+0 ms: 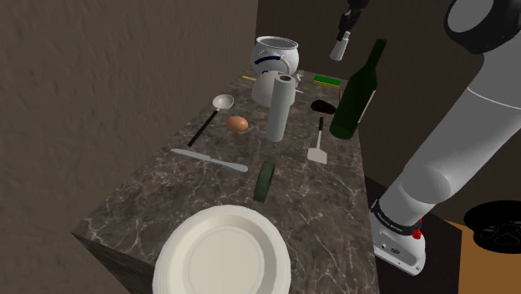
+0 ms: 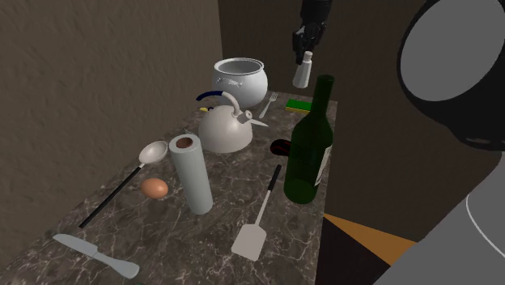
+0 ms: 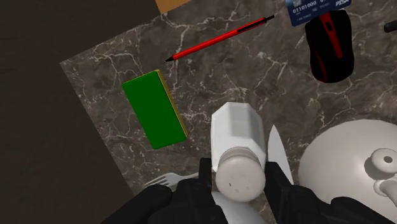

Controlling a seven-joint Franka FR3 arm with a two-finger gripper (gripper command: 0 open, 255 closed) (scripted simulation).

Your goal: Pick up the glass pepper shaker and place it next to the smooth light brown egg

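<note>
A pale pepper shaker [image 1: 338, 46] [image 2: 303, 70] [image 3: 236, 143] with a perforated cap hangs high above the far end of the marble table [image 1: 150, 209], over the green sponge [image 3: 154, 108]. My gripper [image 1: 345, 27] [image 2: 306, 47] [image 3: 240, 181] is shut on it, the fingers clasping the cap end. The light brown egg [image 1: 238, 123] [image 2: 154, 188] lies on the table between the ladle [image 1: 209, 117] and the paper towel roll [image 1: 280, 108], well below and away from the gripper.
A dark wine bottle [image 1: 359, 83] [image 2: 309, 154] stands off to one side; a kettle [image 2: 227, 125] and a white pot [image 1: 275, 57] stand between shaker and egg. A spatula [image 1: 318, 142], a knife [image 1: 210, 159], a white plate [image 1: 224, 255], a mouse [image 3: 327, 44] and a red pen [image 3: 219, 39] lie about.
</note>
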